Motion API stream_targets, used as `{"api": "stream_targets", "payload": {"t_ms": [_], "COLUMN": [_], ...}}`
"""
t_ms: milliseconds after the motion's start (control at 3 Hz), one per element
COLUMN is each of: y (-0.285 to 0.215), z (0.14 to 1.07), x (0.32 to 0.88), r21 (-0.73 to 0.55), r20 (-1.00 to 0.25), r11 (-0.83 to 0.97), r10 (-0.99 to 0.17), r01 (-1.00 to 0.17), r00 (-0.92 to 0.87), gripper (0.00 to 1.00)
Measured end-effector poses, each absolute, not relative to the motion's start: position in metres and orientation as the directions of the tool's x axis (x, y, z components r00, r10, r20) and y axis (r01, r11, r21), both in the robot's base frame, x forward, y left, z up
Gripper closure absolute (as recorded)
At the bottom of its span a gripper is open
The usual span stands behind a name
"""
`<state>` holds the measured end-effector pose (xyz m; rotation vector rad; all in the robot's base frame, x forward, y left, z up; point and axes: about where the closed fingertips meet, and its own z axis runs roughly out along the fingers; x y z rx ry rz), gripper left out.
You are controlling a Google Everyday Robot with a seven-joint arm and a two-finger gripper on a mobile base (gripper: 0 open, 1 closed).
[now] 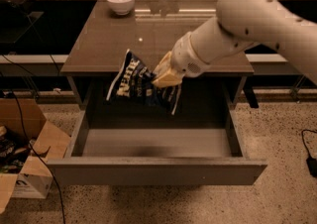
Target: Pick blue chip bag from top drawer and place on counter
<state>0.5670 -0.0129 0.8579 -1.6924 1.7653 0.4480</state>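
Your gripper (pixel 165 75) pinches the upper edge of the blue chip bag (pixel 132 85) dangling to its left; the counter (pixel 124 39) lip behind could knock it into the top drawer (pixel 148 171) below.

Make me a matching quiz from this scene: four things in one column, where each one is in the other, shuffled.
1. blue chip bag
2. white bowl
3. cardboard box
4. hand

A. on the floor, left of the top drawer
B. held in the air over the open top drawer
C. shut on the blue chip bag's right side
D. at the counter's far left corner

Pairs: 1-B, 2-D, 3-A, 4-C
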Motion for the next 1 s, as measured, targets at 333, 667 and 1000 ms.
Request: {"api": "stream_targets", "payload": {"t_ms": [333, 667, 1000], "y": [-0.018, -0.014, -0.009], "z": [0.891, 0.894, 0.897], "x": [0.607, 0.673, 0.716], "r21": [-0.26, -0.291, -0.311], "r20": [-0.633, -0.601, -0.596], "r11": [0.114, 0.078, 0.068], "r10": [-0.77, -0.79, -0.791], "r01": [-0.959, -0.954, -0.948], "r00": [0.08, 0.119, 0.139], "gripper": [1.0, 1.0, 1.0]}}
